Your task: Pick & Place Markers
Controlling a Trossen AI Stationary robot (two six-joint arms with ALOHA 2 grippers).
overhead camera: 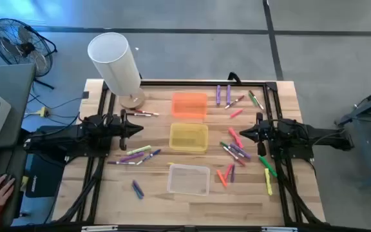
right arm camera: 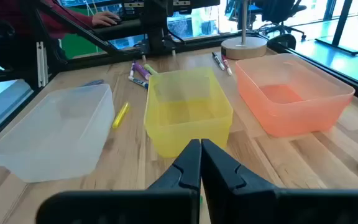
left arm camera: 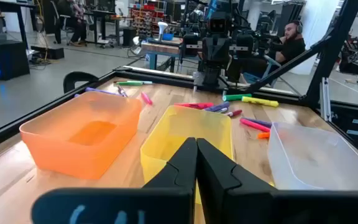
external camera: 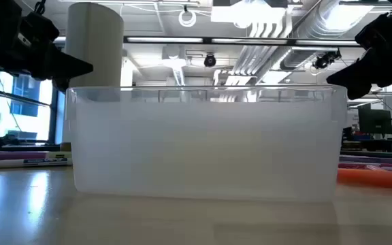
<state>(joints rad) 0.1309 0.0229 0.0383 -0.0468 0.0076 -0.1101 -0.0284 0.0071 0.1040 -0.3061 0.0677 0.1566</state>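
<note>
Both arms wait either side of the yellow bin (overhead camera: 189, 137) — left gripper (overhead camera: 139, 127) and right gripper (overhead camera: 240, 135) clenched, empty — markers (overhead camera: 236, 153) scattered around.

We see wooden counter (overhead camera: 153, 196) carrying orange bin (overhead camera: 189, 105), yellow bin (overhead camera: 189, 137), clear bin (overhead camera: 189, 179), scattered markers (overhead camera: 236, 152), lamp base (overhead camera: 132, 100).
</note>
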